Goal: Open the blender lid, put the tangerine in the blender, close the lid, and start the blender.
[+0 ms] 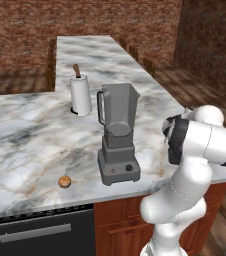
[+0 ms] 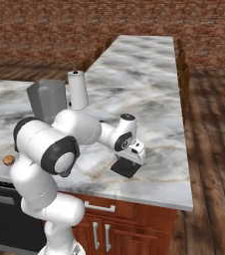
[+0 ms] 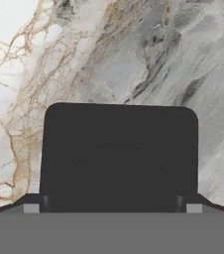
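My end effector (image 2: 129,162) hung right over the lid (image 2: 125,168), fingers spread wide to either side of it, not clamped. Lid lay flat on the marble desk (image 1: 25,125), off the blender (image 1: 117,135). Jar was open on top. Tangerine (image 1: 64,181) sat near the desk's front edge, left of the blender.

The white arm bends low to the right, its pincer (image 3: 112,207) pointing down, jaws spread wide.

The robot's arm hides most of the blender (image 2: 47,99) in the right base view. The hand view cuts off the blender lid (image 3: 119,156) at its bottom.
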You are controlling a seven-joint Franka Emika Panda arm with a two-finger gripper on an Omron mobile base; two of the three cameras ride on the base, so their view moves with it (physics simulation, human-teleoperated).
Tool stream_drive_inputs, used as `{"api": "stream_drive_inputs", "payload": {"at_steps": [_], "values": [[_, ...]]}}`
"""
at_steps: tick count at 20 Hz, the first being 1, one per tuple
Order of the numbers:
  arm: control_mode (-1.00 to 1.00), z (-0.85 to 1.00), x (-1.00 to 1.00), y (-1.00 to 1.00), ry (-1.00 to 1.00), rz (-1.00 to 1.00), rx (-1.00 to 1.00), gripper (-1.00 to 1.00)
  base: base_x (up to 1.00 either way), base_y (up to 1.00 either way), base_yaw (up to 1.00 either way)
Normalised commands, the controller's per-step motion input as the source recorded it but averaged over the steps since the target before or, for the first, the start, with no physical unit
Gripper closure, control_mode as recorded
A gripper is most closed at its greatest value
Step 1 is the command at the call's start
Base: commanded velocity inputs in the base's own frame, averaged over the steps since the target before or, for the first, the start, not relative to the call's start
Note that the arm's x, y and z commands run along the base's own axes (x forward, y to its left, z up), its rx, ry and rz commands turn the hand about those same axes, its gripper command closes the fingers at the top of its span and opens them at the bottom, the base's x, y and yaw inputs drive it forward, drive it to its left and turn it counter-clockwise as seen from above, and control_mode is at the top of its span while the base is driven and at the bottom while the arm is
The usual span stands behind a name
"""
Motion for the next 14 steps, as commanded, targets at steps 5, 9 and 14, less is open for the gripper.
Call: {"api": "stream_drive_inputs", "payload": {"at_steps": [5,9,14], "values": [[-1.0,0.69,-0.09,0.0,-0.01,0.0,0.0,-1.0,0.0,0.0,0.0],[-1.0,0.7,-0.28,0.19,0.0,0.0,0.0,-1.0,0.0,0.0,0.0],[-1.0,0.73,-0.52,0.4,-0.02,0.0,-0.01,-1.0,0.0,0.0,0.0]]}}
